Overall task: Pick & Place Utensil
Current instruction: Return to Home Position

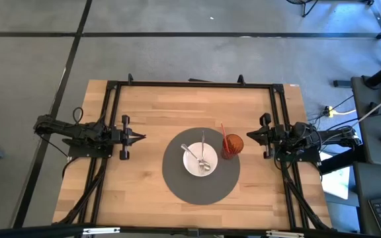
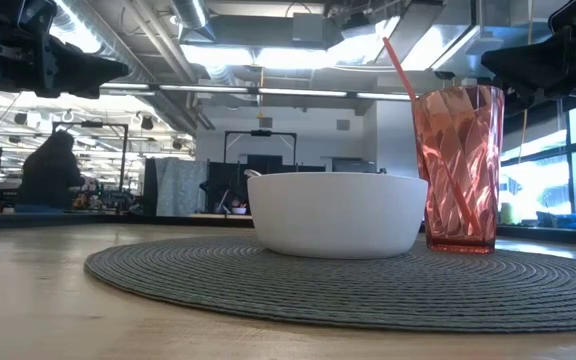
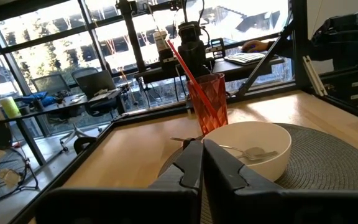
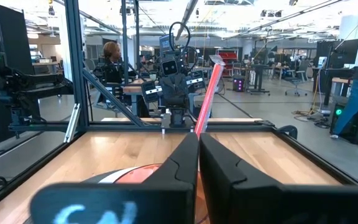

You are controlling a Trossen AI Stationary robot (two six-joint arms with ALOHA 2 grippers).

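Note:
A white bowl [image 1: 200,160] stands on a round grey placemat [image 1: 177,182] in the middle of the table. Two metal utensils [image 1: 202,153] lie in it, their handles leaning on the rim; the left wrist view shows a spoon [image 3: 248,151] inside. A red faceted cup [image 1: 232,145] with a red straw [image 1: 223,131] stands on the mat just right of the bowl. My left gripper [image 1: 143,137] hovers shut left of the mat, pointing at the bowl. My right gripper [image 1: 247,135] hovers shut right of the cup, pointing at it. Neither touches anything.
A black metal frame [image 1: 190,84] runs around the wooden tabletop. Bare wood lies on the table's far side and along its near edge [image 1: 137,205]. A person [image 2: 53,170] sits in the room far behind the table.

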